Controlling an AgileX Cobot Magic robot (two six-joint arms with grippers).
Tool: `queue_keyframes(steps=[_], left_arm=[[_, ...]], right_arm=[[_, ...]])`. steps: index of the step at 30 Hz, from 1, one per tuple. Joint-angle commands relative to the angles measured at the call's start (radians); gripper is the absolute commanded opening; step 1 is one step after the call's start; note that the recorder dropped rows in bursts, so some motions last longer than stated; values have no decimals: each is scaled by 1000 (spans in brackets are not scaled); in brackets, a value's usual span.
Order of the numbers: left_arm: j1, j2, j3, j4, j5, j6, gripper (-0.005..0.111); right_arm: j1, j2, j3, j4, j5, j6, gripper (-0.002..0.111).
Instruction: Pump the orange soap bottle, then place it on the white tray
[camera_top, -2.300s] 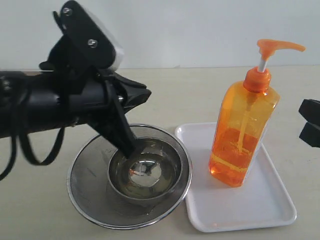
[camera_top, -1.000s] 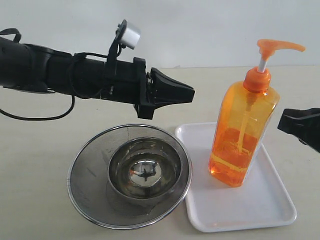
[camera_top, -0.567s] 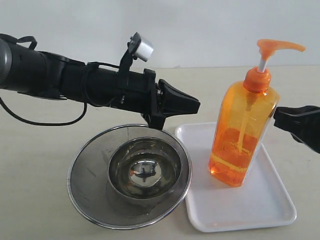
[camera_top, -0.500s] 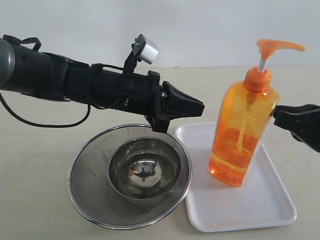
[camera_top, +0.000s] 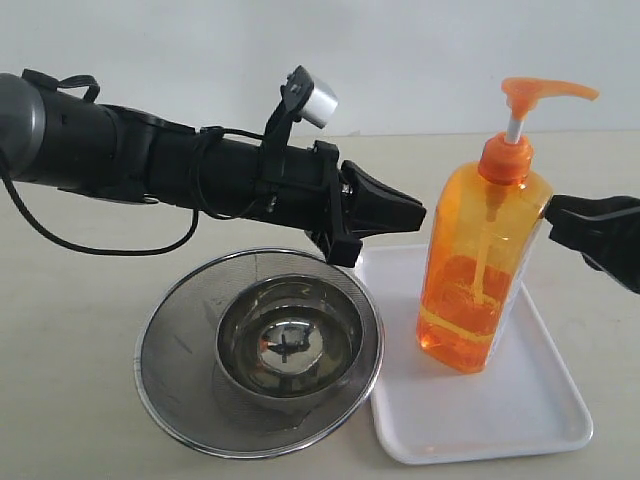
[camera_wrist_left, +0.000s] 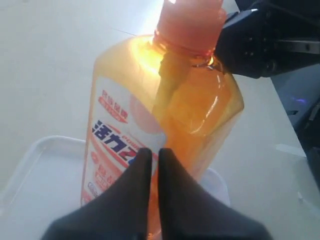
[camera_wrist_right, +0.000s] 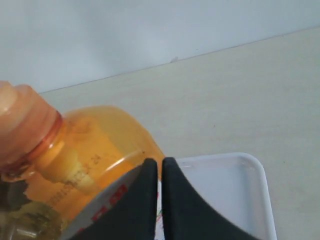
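Exterior view, right half: my left gripper (camera_top: 418, 214) and right gripper (camera_top: 549, 213), jaws pinched together, flank the orange soap bottle (camera_top: 478, 275) on the white tray (camera_top: 520, 410). Pumping looks pending; next I press its sides.

The orange soap bottle (camera_top: 485, 270) is translucent orange, deeper toward its base, with an opaque orange pump head (camera_top: 548, 91) on a white stem (camera_top: 514, 128). Its label (camera_wrist_left: 115, 150) is white with small red print, large blue characters and a red stripe. The white tray (camera_top: 480, 425) is plain, unpatterned. The mesh strainer (camera_top: 175, 365) is dull grey steel with a fine weave, and the steel bowl (camera_top: 240, 350) is mirror-bright silver. The left gripper (camera_top: 418, 214) and right gripper (camera_top: 553, 214) are matt black. The tabletop (camera_top: 70, 320) is pale beige.
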Motion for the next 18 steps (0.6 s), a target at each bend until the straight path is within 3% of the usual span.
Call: queue_keyframes(steps=[1, 18], left_arm=[[-7, 8, -11, -21, 9, 22, 5], [-9, 77, -38, -21, 89, 13, 5]], right_arm=[[-1, 0, -4, 2, -37, -14, 0], [-1, 120, -33, -18, -147, -35, 0]])
